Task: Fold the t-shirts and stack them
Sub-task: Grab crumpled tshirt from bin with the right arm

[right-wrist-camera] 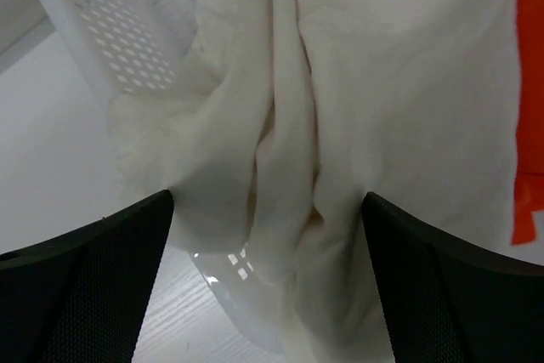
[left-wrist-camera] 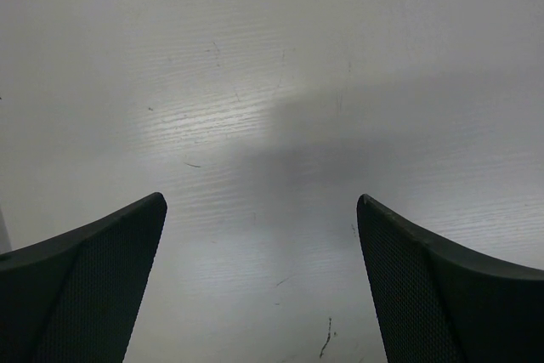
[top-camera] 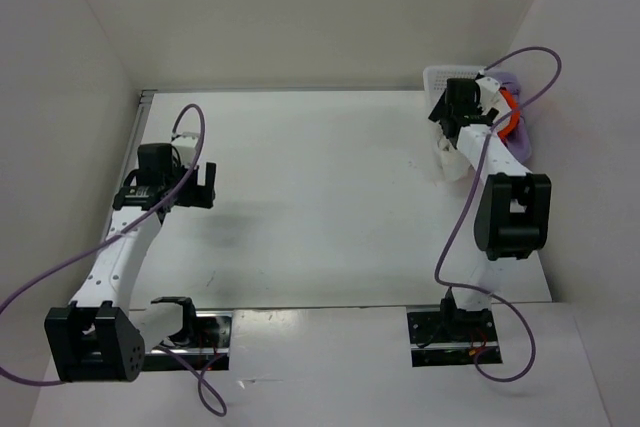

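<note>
Right wrist view: the right end effector (right-wrist-camera: 265, 201) hangs with its fingers spread wide, close over the cream-white t-shirt (right-wrist-camera: 382, 108); that shirt drapes over the edge of the white perforated basket (right-wrist-camera: 102, 40) at the far right of the tabletop (top-camera: 320, 177); the orange t-shirt (right-wrist-camera: 529, 82) lies just beside it, the lavender t-shirt (top-camera: 512, 79) farther back; the left end effector (left-wrist-camera: 262, 206) hovers, also spread, over the tabletop's left side.

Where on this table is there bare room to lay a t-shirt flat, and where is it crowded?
The table's wide middle, between the left gripper and the basket, is bare. The far-right corner is crowded: basket, cream-white t-shirt spilling over its wall, orange t-shirt, right gripper above.
</note>
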